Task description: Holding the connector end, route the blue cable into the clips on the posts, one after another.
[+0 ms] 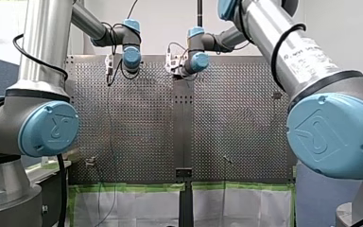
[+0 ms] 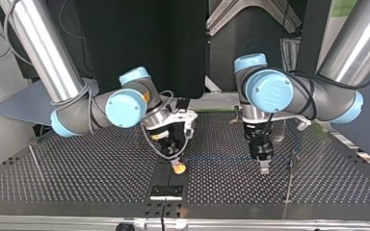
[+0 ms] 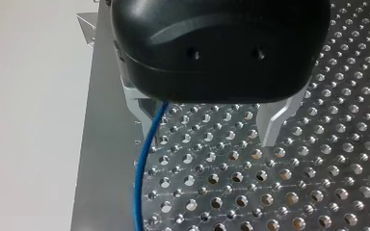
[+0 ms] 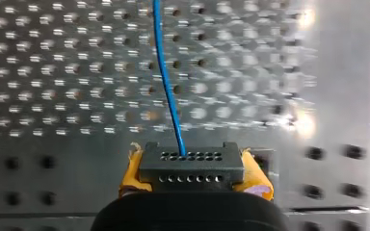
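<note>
In the right wrist view my right gripper (image 4: 196, 182) is shut on a black connector block (image 4: 192, 161), held between its yellow pads (image 4: 131, 175). The blue cable (image 4: 166, 72) leaves the block and runs straight ahead over the perforated plate. In the top view this cable (image 2: 221, 158) stretches low across the plate from my right gripper (image 2: 178, 167) past my left gripper (image 2: 264, 167). In the left wrist view my left gripper (image 3: 207, 137) stands open just above the plate, and the cable (image 3: 144, 159) runs close inside one metal finger (image 3: 142, 113).
A thin post (image 2: 290, 168) stands just beyond my left gripper at the top view's right, and another post (image 2: 33, 156) at its left. A black bracket (image 2: 166, 191) sits on the table's centre seam, near the edge closest to the top view's camera. The perforated table (image 2: 101, 173) spreads around both grippers.
</note>
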Action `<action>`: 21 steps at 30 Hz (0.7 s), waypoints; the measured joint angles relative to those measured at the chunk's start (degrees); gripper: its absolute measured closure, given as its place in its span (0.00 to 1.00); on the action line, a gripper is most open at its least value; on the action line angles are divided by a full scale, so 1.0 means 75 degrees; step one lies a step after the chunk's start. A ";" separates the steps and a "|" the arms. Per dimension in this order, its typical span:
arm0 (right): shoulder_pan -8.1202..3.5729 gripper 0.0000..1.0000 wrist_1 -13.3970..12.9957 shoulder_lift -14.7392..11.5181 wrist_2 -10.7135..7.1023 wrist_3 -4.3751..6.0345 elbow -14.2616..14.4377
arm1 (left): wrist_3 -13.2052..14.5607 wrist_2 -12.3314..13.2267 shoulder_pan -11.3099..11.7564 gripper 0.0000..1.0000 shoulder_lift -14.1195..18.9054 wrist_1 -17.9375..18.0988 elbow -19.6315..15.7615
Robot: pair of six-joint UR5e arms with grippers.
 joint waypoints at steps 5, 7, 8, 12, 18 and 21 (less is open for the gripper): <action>-0.0021 1.00 -0.0015 -0.0228 0.0003 -0.0002 0.0001 | 0.0040 -0.0014 -0.0017 0.00 -0.0001 0.0035 0.0000; -0.0028 1.00 -0.0014 -0.0263 0.0003 -0.0002 0.0004 | 0.0066 -0.0012 -0.0027 0.00 -0.0001 0.0043 0.0001; -0.0029 1.00 -0.0013 -0.0268 0.0002 -0.0004 0.0005 | 0.0076 -0.0009 -0.0032 0.00 -0.0002 0.0043 0.0001; -0.0018 1.00 -0.0012 -0.0242 0.0002 -0.0040 0.0023 | 0.0097 0.0002 -0.0050 0.00 0.0003 0.0048 0.0001; 0.0005 1.00 -0.0018 -0.0099 0.0017 -0.0101 0.0126 | 0.0103 0.0008 -0.0057 0.00 0.0008 0.0051 0.0002; 0.0010 1.00 -0.0020 -0.0065 0.0023 -0.0127 0.0180 | 0.0103 0.0011 -0.0062 0.00 0.0009 0.0047 0.0002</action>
